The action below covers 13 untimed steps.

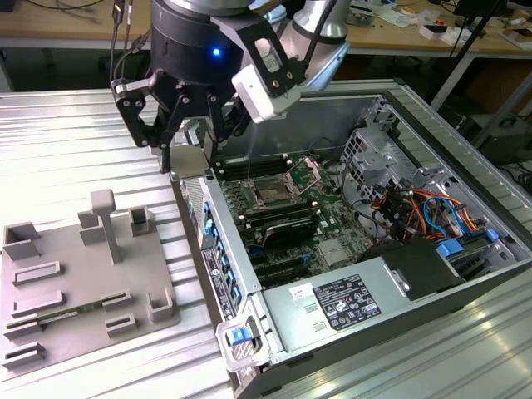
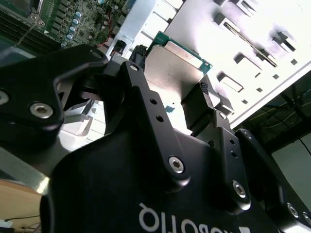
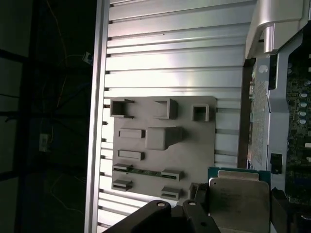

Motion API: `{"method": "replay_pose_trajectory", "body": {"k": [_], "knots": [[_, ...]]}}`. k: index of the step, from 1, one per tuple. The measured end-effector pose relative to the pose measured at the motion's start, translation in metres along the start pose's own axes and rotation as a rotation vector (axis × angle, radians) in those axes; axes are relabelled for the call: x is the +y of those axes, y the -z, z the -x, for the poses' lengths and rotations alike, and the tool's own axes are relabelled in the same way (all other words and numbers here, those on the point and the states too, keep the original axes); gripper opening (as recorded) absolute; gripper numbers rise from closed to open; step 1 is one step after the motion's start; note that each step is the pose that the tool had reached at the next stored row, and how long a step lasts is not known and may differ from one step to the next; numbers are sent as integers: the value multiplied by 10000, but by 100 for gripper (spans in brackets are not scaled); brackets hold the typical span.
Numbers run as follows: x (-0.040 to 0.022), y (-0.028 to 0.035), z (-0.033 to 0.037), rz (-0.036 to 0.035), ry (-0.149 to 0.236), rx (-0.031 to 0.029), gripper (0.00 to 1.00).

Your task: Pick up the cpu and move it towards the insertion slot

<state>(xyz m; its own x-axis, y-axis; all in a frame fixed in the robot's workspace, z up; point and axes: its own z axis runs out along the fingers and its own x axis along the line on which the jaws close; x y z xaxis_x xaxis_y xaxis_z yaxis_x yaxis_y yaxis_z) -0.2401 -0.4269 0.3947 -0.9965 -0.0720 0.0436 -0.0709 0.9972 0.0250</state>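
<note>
Ribbed metal table (image 1: 75, 141), open computer case (image 1: 465, 141) on it. I see the gripper (image 1: 187, 158) above the case's edge, fingers (image 2: 199, 104) clamped on the cpu (image 1: 188, 160), held clear of the grey tray (image 1: 50, 274). The insertion slot (image 1: 274, 193) lies near, load plate raised, toward the exterior view's right.

Ribbed metal table (image 1: 75, 141), grey tray (image 1: 58, 283), PC case (image 1: 295, 210)

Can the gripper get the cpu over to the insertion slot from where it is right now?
Probably yes. The gripper holds the cpu above the open case's edge, and the insertion slot lies uncovered with its load plate raised and nothing between them.
</note>
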Motion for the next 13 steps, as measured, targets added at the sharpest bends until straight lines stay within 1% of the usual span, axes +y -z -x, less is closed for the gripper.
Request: {"method": "replay_pose_trajectory", "body": {"k": [3,7,9,10,13], "knots": [[-4,3,61,0,-4,0,55],[-13,8,190,0,-15,1,55],[-17,10,235,0,-17,0,55],[-19,11,269,1,-18,1,55],[-23,14,325,1,-24,1,55]]}}
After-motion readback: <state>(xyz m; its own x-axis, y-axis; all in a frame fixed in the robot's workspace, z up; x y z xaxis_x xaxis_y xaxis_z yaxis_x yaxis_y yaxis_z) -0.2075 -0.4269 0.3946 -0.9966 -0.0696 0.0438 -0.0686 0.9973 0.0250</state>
